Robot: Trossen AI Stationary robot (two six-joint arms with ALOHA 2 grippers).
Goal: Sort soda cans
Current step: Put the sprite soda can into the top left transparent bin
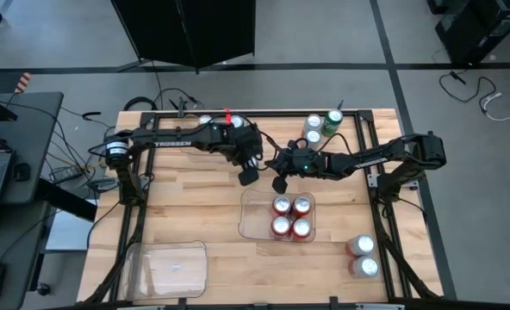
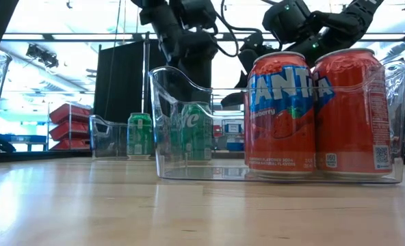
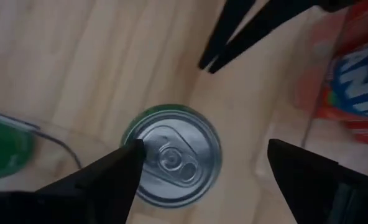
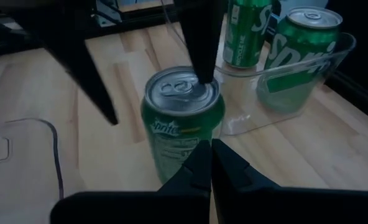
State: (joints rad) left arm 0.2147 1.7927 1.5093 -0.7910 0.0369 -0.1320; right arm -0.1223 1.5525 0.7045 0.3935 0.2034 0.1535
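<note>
Your left gripper (image 3: 199, 171) hangs over a green can (image 3: 171, 155) near the table's (image 1: 195, 207) far middle, its fingers (image 3: 103, 180) spread wide to either side of the can's silver top and not gripping it. In the right wrist view the same green can (image 4: 184, 121) stands upright on the wood, just beside a clear tray (image 4: 308, 87) that holds another green can (image 4: 299, 46); a third green can (image 4: 246, 28) stands behind.

Your right gripper (image 4: 210, 155) sits close beside that can with its fingers pressed together, holding nothing. From above, it (image 1: 280, 182) lies just right of the left gripper (image 1: 248, 175).

You have four red cans (image 1: 291, 215), upright in a two-by-two block at the right end of a clear tray (image 1: 253, 215) at the table's centre. Two more cans (image 1: 363, 257) stand near the front right corner, and three (image 1: 322, 127), one green-sided, at the far edge right of middle. An empty clear tray (image 1: 169, 267) lies at the front left.
</note>
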